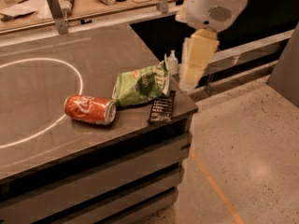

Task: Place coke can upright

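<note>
Camera view: the robot's cream-coloured gripper [189,80] hangs from a white wrist in the air just beyond the right-hand edge of the dark grey surface [42,83]. It is above the speckled floor [247,157]. Seen from this side, it cannot be told whether it is spread or closed, and nothing shows in its hold.

Nearest to it lie a crinkled green chip bag [140,84] and a flat black snack wrapper [162,107], both crowding the surface's right corner. A small clear pump bottle [172,62] stands behind them.

Past the bag, well apart from the gripper, the small red-orange aluminium coke can [90,109] lies on its side. Its silver end points toward the bag, and its far end rests at the rim of a white painted ring [80,80].

The can is likely light and thin-walled, smooth and apt to roll, and a hard squeeze could dent it. The best hold looks to be across the barrel near mid-length, leaving the silver ends free to tip down onto the surface.

Open room lies to the left, inside the ring. The bag hems in the right side, so an approach from above appears cleaner than one from the side. The front edge runs near the can, and a nudge could roll it that way
</note>
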`<state>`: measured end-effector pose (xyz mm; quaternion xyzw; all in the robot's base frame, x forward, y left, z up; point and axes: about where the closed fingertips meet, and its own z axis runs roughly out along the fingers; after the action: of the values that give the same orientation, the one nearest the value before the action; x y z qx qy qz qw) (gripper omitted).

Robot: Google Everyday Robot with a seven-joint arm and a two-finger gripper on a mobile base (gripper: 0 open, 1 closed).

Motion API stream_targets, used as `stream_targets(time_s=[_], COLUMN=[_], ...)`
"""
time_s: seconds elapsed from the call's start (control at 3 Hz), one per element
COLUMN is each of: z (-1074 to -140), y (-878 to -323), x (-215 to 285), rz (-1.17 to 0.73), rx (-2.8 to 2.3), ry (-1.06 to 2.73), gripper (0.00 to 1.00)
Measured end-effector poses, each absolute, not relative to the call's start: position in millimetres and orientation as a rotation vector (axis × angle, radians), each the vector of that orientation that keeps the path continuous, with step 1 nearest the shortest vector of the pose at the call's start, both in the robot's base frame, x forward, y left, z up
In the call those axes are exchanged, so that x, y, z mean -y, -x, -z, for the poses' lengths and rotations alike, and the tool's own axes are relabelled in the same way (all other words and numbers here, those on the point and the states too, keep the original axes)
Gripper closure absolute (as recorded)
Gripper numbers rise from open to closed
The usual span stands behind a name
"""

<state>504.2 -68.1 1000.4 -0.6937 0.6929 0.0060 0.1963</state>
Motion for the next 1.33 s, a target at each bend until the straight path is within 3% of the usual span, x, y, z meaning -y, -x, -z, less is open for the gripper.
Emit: stream_targets(time_s=[0.67,1.33], z=[-991,-975], y=[-525,-521], x=[-83,-106], rz=[-0.052,-0.081], rx=[-1.874,-1.875], ry=[2.056,2.108], gripper=[0.00,0.00])
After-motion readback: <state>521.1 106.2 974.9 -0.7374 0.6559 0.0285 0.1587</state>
